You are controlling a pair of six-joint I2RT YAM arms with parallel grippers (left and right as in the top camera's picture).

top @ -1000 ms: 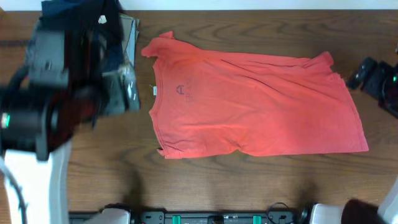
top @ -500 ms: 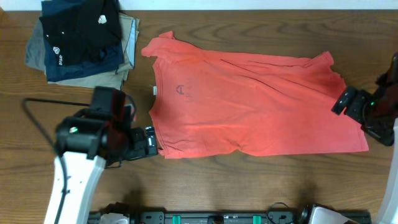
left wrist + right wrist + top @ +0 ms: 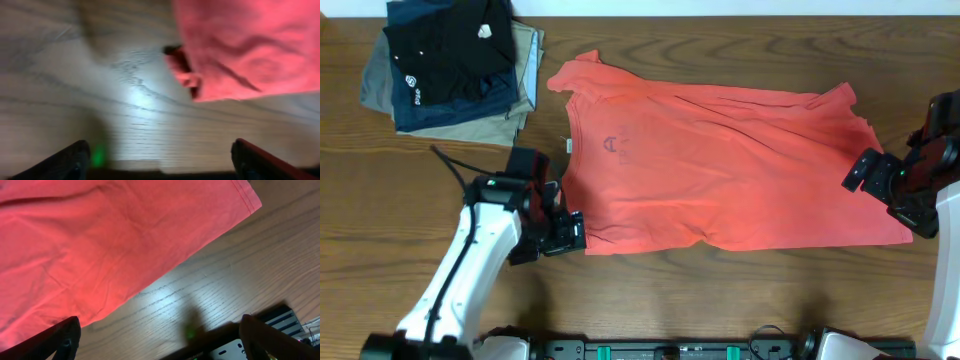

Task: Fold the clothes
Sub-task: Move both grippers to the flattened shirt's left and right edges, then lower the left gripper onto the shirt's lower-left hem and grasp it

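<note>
1. The left hand (image 3: pixel 572 232) is low over the worktop (image 3: pixel 720 300), just beside the near sleeve (image 3: pixel 586 238) of the shirt (image 3: pixel 740 170). In the left wrist view its fingers (image 3: pixel 75 157) stand wide apart, with only bare wood between them and the sleeve corner a little ahead. It holds nothing.
2. The right hand (image 3: pixel 868 172) is at the shirt's hem (image 3: pixel 890 190). Its fingers (image 3: pixel 62 337) are spread wide and hold nothing. They do not touch the cloth.
3. The shirt lies spread flat across the middle of the worktop, with the neck to the left and the hem to the right. A white tag (image 3: pixel 567 146) shows at the neck, and dark lettering (image 3: pixel 613 147) sits just beside it.
4. At the far left corner is a stack (image 3: pixel 450 65) of folded garments, with black on top of navy and khaki. It is near the far sleeve but not touching it. Nothing lies between either hand and the shirt.
5. A second ago the left arm was raised, a blur over the stack. Since then it has come down to the sleeve. The right hand has moved in from the worktop's right edge to the hem. The shirt and stack have not shifted.
</note>
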